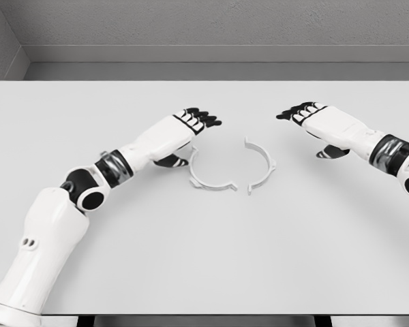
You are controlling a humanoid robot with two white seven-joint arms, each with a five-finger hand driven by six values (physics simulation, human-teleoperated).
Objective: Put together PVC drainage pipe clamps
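Two white half-ring clamp pieces lie flat near the middle of the table. The left clamp half [208, 178] curves under and just right of my left hand [194, 126], whose thumb rests close beside its upper end. The right clamp half [262, 163] lies a short way left of my right hand [307, 119]. The two halves face each other with small gaps between their ends. Both hands hover palm down, black fingers relaxed and extended, holding nothing.
A white table [204, 259] fills the view, with its far edge against a grey wall and its near edge at the bottom. My left arm [88, 187] crosses the lower left; my right forearm [392, 153] enters at the right edge.
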